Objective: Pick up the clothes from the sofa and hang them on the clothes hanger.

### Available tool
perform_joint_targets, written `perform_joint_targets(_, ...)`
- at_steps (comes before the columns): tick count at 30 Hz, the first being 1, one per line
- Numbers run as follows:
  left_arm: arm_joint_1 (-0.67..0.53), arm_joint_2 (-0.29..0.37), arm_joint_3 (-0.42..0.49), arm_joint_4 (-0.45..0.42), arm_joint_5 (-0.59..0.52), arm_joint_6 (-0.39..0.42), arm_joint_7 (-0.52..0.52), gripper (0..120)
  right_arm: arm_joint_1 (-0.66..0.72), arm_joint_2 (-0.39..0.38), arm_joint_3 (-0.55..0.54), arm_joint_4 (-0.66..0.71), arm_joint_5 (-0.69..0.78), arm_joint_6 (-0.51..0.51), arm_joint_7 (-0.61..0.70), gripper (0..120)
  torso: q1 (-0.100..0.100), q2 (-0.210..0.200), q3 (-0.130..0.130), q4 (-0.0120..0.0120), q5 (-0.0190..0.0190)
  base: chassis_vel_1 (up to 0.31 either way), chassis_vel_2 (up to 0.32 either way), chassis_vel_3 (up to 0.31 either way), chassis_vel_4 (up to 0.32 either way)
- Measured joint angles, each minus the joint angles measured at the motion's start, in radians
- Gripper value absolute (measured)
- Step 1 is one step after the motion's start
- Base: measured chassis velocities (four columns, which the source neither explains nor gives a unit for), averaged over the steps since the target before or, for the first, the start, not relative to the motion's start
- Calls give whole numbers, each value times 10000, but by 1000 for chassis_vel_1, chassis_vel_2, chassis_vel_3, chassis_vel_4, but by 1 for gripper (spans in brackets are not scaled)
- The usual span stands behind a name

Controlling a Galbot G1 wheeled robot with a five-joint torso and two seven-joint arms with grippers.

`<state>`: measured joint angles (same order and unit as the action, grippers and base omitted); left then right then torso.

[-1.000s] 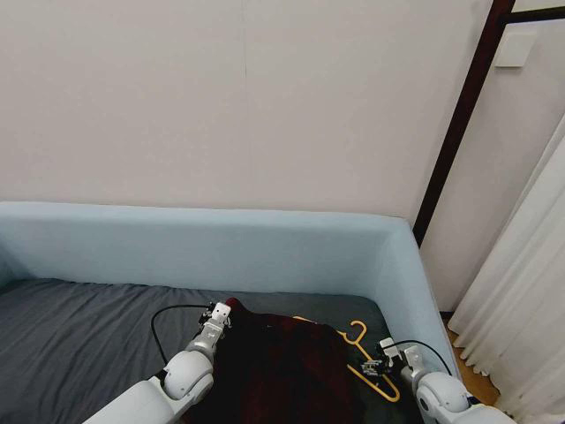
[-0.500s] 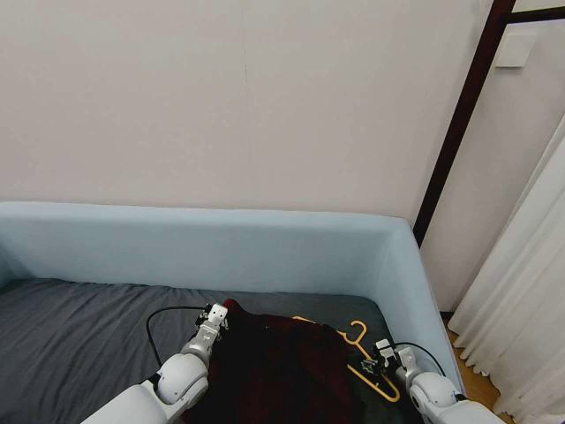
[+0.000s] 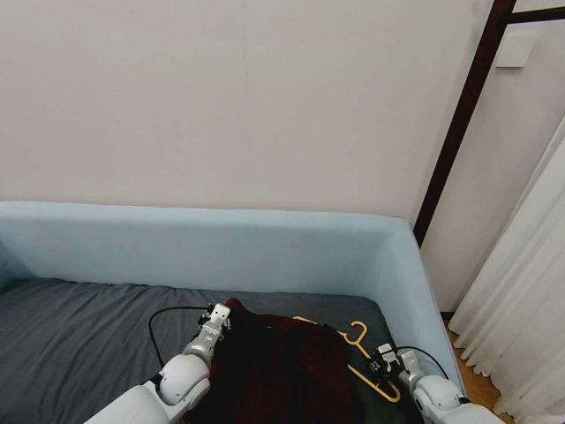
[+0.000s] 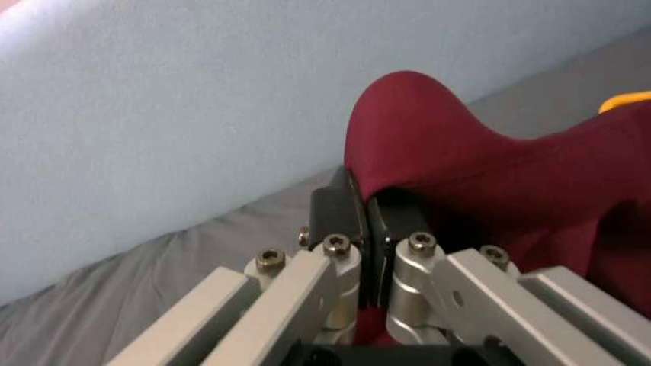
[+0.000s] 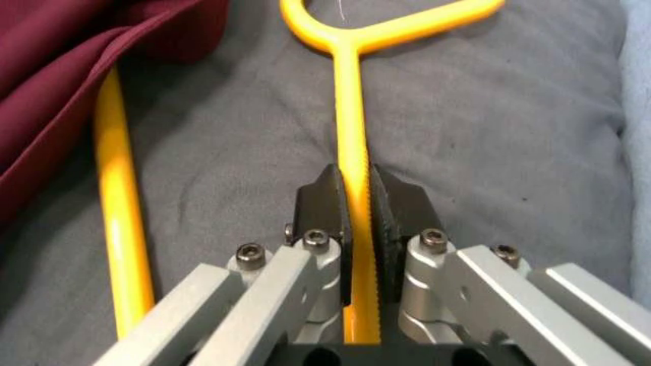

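A fold of the crumpled dark red cloth garment (image 3: 282, 371) is pinched in the closed left claw (image 4: 363, 221), near the pale blue sofa back (image 3: 221, 247). The thin shoulder of the smooth yellow plastic hanger (image 5: 349, 114), flat on the grey woven seat (image 3: 79, 336), is clamped by the right claw (image 5: 358, 202).
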<state>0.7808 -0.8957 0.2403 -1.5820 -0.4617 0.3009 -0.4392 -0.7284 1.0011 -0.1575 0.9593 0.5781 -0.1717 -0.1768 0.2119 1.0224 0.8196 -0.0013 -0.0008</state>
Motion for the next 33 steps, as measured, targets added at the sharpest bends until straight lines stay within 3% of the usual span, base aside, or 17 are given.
perform_joint_targets(10, 125, 11, -102, -10, 10, 0, 3, 0, 21, -86, 173, 215, -263, 202, 431, 5, 0, 0, 2, -1, 0, 0, 0, 0, 0)
perform_joint_targets(23, 204, 36, -103, -49, 17, -1, 10, 0, 628, -10, 369, 206, -1976, 1860, 2126, 5, 0, -1, 2, 2, 0, 0, 0, 0, 0)
perform_joint_targets(27, 200, 64, -109, -83, -1, -1, 16, 0, 405, -298, 531, 922, -2507, 2138, 2378, 5, 1, -1, 1, 3, -1, 0, 0, 0, 0)
perform_joint_targets(33, -40, 194, -91, -174, 27, -1, 25, 0, -901, -1163, 798, 3092, -3655, 2355, 3282, 5, 1, 0, 1, -3, -1, 0, 0, 0, 0)
